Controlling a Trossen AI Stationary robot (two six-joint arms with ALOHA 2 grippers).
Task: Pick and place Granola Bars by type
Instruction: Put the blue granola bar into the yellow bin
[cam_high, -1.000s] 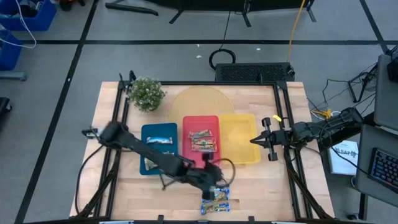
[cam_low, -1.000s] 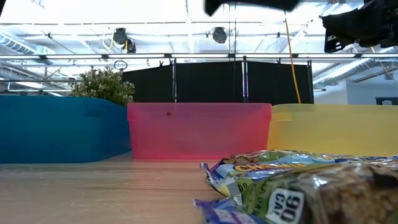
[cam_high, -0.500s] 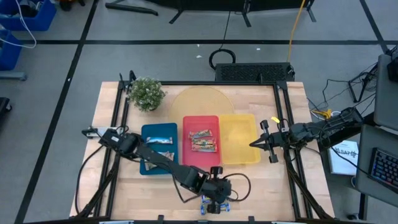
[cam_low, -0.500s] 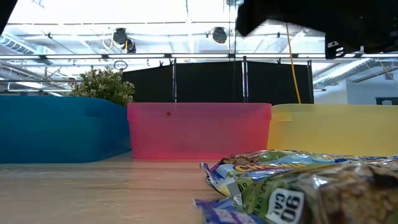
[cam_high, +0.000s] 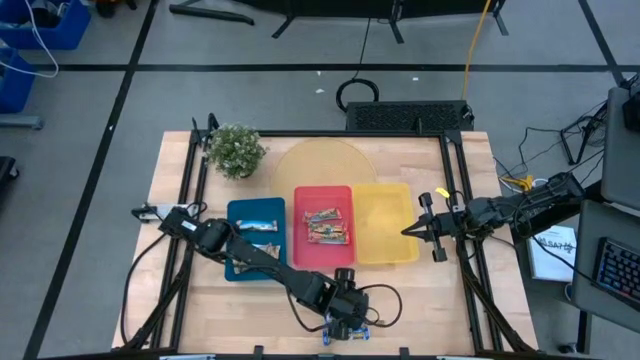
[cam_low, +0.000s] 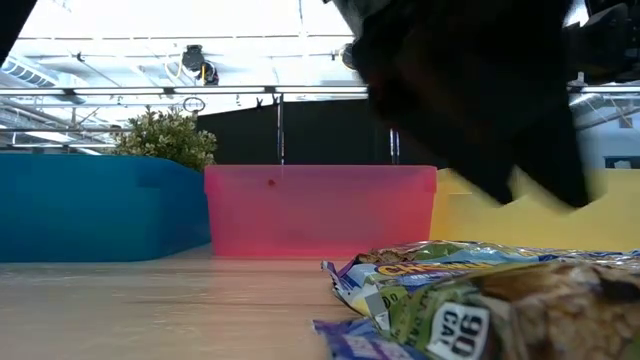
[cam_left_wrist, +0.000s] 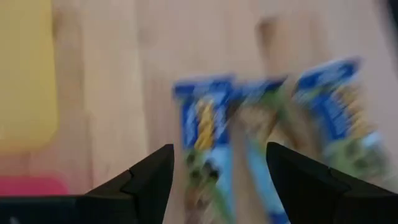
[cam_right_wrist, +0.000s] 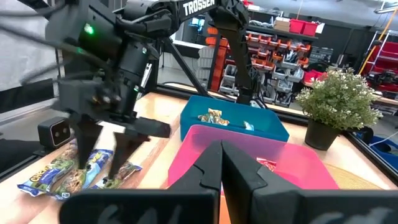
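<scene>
Bars (cam_left_wrist: 261, 143) lie at near edge of surface, directly under left gripper (cam_left_wrist: 217, 174); jaws wide open, empty, hovering just above the bars. Right gripper (cam_high: 412, 228) farther, jaws closed.

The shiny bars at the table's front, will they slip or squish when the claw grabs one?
The bars wear shiny, crinkly wrappers, so the open left gripper over them may well slip. They look small and flat, so probably light, and unlikely to roll. They lie bunched, touching, so a neighbour might shift too.
</scene>
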